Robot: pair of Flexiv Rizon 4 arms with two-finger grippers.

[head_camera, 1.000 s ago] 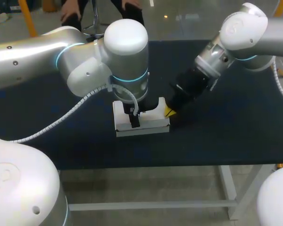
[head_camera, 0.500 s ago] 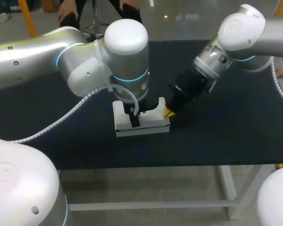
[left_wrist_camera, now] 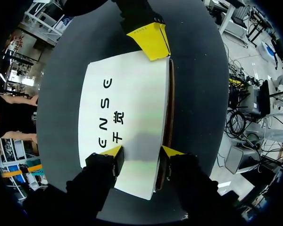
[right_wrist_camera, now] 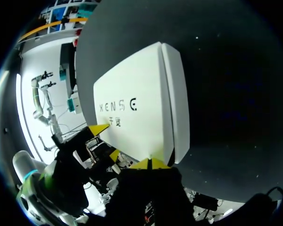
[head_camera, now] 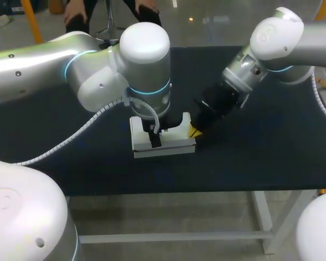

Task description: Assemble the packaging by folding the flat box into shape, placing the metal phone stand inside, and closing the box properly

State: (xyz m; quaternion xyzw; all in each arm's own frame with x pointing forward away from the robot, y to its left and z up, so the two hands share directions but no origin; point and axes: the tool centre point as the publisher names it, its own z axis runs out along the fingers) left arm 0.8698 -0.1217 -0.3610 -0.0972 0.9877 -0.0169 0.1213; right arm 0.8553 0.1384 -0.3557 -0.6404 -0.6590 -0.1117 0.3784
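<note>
The white box (head_camera: pixel 173 143) lies closed and flat on the black table, printed lid up. My left gripper (head_camera: pixel 155 137) comes straight down on it. In the left wrist view the left gripper (left_wrist_camera: pixel 143 151) stands open: one yellow tip rests on the box lid (left_wrist_camera: pixel 127 113), the other sits just past the lid's long edge, where a thin brown gap shows. My right gripper (head_camera: pixel 194 130) is shut, its joined yellow tips touching the box's right end. The right wrist view shows the right gripper (right_wrist_camera: pixel 151 164) against the end of the box (right_wrist_camera: pixel 137 108). The phone stand is not visible.
The black table (head_camera: pixel 250 157) stretches bare to the right and in front of the box. Its front edge runs close below the box. My left arm's white cable loops over the table at the left.
The right arm's upper part has shifted slightly to the left. Box and both grippers stay where they were.
</note>
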